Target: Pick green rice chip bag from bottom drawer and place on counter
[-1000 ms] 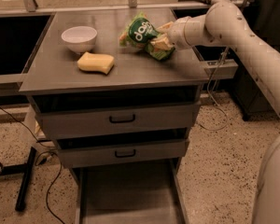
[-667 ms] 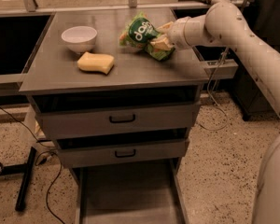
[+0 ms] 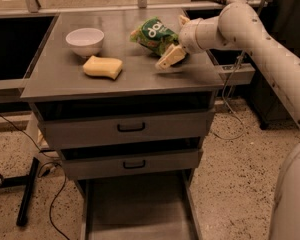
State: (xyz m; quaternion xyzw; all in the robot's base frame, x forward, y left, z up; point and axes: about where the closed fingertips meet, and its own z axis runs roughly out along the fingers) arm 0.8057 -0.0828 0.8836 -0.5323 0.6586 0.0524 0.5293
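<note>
The green rice chip bag (image 3: 152, 34) lies on the counter (image 3: 140, 74) toward its back right, logo facing up. My gripper (image 3: 176, 39) reaches in from the right at the bag's right end. It is open, with one cream finger (image 3: 170, 57) in front of the bag and the other (image 3: 183, 20) behind it. The bottom drawer (image 3: 135, 209) is pulled out at the foot of the cabinet and shows a bare flat tray.
A white bowl (image 3: 85, 40) and a yellow sponge (image 3: 103, 66) sit on the left half of the counter. Two closed drawers with black handles (image 3: 131, 128) lie below. A black stand leg and cables (image 3: 27, 194) lie on the floor at left.
The front finger has shifted slightly down and away from the bag, which now rests on the counter. The arm has barely moved.
</note>
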